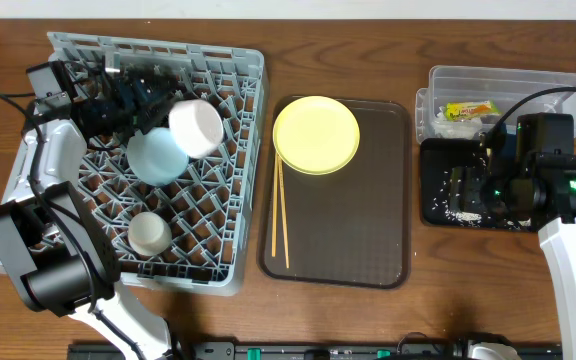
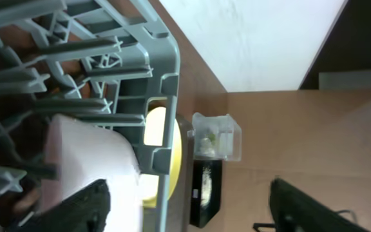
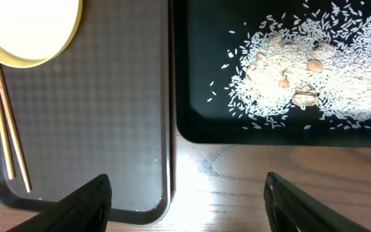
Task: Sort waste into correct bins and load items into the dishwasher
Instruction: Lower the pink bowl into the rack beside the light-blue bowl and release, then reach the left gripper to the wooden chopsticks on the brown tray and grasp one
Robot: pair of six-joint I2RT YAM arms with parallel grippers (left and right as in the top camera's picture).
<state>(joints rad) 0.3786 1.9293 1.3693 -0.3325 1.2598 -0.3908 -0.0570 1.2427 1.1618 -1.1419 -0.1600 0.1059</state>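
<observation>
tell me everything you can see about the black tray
The black tray is a shallow rectangle with rounded corners and a low rim, glossy like plastic. It lies flat on the wooden table, close beside the brown serving tray and next to the clear tub. White rice grains and a few pale scraps lie scattered inside.

Black tray (image 3: 195, 96) in the upper right holds spread white rice grains (image 3: 340, 71) with a few pale scraps (image 3: 301, 98), brown serving tray (image 3: 95, 116) on the left carries yellow plate (image 3: 24, 26) in the upper-left corner and chopsticks (image 3: 8, 129) below it, right gripper (image 3: 189, 206) fingers (image 3: 82, 206) spread wide along the bottom edge over wooden table (image 3: 237, 174).
</observation>
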